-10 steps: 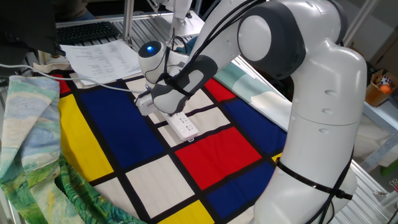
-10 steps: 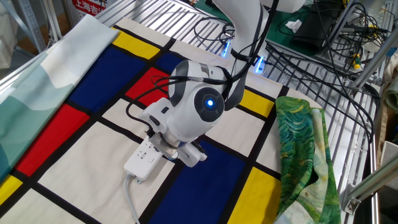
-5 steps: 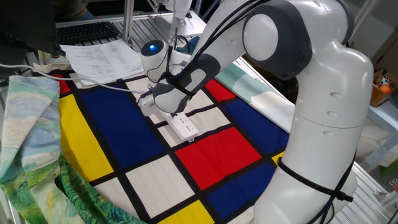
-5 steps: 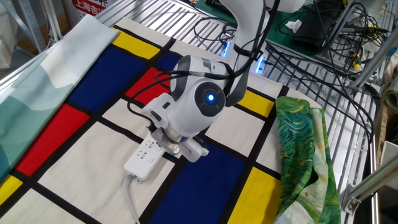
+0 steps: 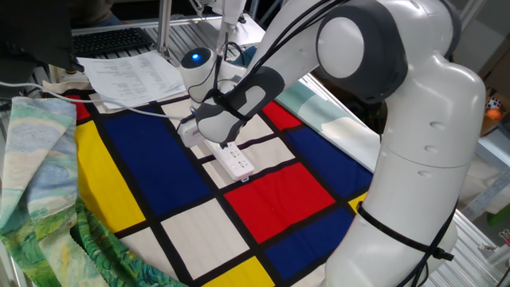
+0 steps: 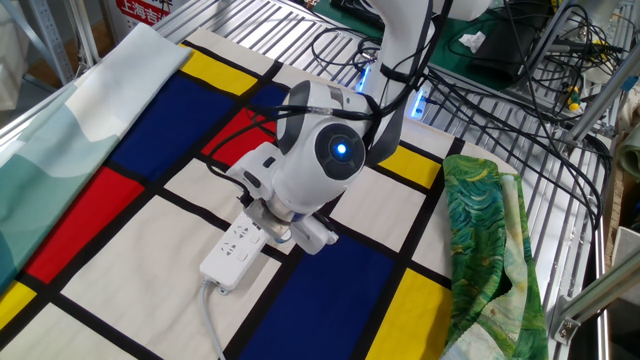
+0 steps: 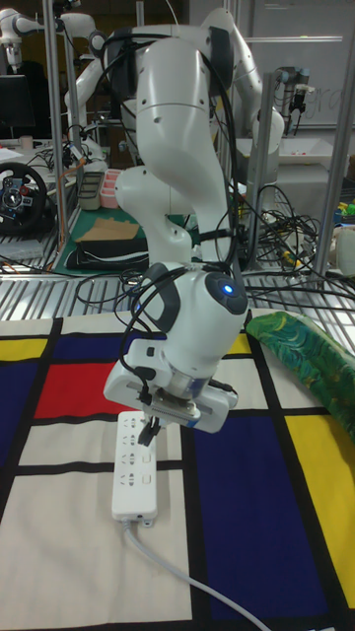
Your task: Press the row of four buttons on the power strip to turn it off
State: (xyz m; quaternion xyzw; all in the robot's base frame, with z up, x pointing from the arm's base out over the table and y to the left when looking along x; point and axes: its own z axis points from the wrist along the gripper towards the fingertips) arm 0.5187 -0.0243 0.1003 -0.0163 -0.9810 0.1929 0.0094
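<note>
The white power strip (image 7: 136, 467) lies on a white square of the checked cloth, its cable (image 7: 187, 584) leaving the near end. It also shows as the power strip (image 5: 236, 162) and the power strip (image 6: 233, 254). My gripper (image 7: 149, 431) hangs over the strip's far half, its dark fingertips shut together and just above or touching the top face. In one of the fixed side views the wrist hides the fingertips. The four buttons are the small squares beside the sockets on the strip.
A stack of papers (image 5: 131, 74) and a keyboard (image 5: 111, 38) lie at the back. Green patterned cloth (image 6: 487, 240) drapes over one table edge and pale teal fabric (image 6: 60, 150) over another. Black cables (image 6: 480, 95) run over the wire rack behind.
The wrist has risen a little and shifted along the strip, away from its cable end. The power strip has not moved.
</note>
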